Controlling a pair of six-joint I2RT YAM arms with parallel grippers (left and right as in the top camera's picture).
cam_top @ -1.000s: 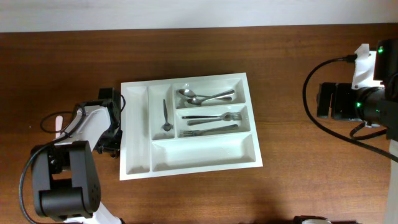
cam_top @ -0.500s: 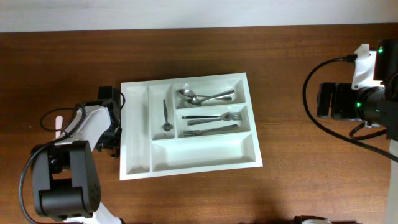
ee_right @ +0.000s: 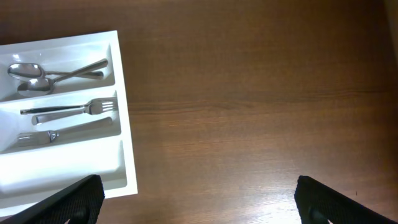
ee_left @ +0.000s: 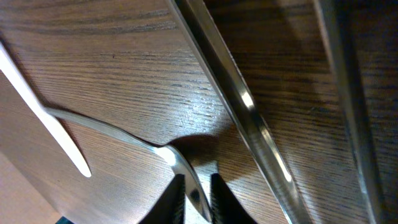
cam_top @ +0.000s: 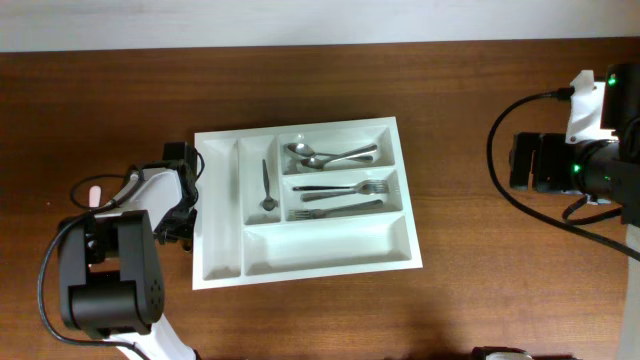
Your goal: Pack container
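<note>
two arms at a wooden worktop (cam_top: 300, 80), one busy. the left end effector (ee_left: 196, 196) sits low just left of the tray (cam_top: 330, 245), fingers narrow on a thin utensil (ee_left: 124, 134) lying flat on the wood, another steel piece (ee_left: 249, 118) beside it. right end effector (ee_right: 199, 205) parked wide, well apart. risk: the pinch looks shallow, so the utensil could pivot or slip on the lift & miss its slot.

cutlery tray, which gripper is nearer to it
Left. The left gripper is low over the table just off the left edge of the tray; the right gripper is far off past its right side.
</note>
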